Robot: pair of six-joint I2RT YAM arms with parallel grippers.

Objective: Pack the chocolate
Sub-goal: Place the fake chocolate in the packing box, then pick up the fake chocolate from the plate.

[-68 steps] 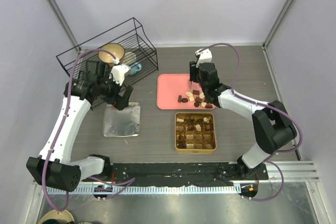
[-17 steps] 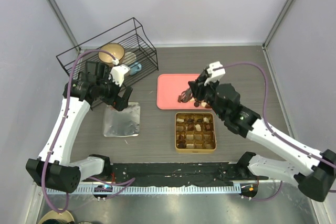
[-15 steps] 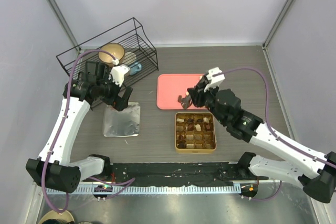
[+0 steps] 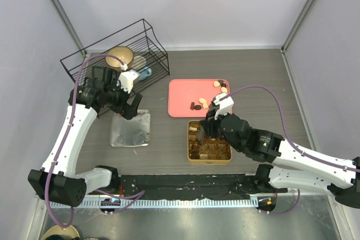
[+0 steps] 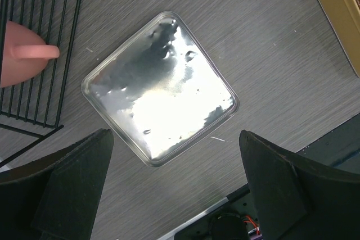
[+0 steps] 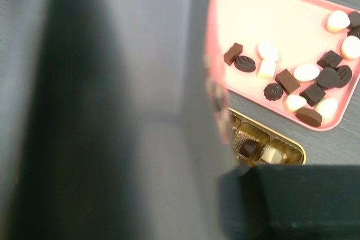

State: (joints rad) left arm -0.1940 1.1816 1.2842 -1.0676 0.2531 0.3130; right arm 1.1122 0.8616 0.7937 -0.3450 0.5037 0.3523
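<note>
Right claw (image 4: 209, 123) is hanging directly over the far cells of the gold tin (image 4: 209, 161). Its jaws are mostly hidden, so I cannot tell how far they are closed or whether a piece is sitting between them. Packing is looking partway through. Several cells beneath the claw are already holding chocolate (image 6: 249, 148), while others are showing bare gold. Plenty is left: a scatter of dark and cream pieces is lying loose on the pink tray (image 6: 264, 15) just beyond the claw.

Left claw (image 5: 173, 136) is spread fully wide and gripping nothing. It is hovering above a silver square lid (image 5: 160, 88) on the counter (image 5: 270, 43), well off to the right claw's left. Beyond the left claw, a black wire basket (image 4: 156, 46) is holding a tan bowl (image 4: 120, 55).

Nothing is blocking the short path between tray and tin. The right arm itself is covering much of the tin from above, making empty cells hard to count.
</note>
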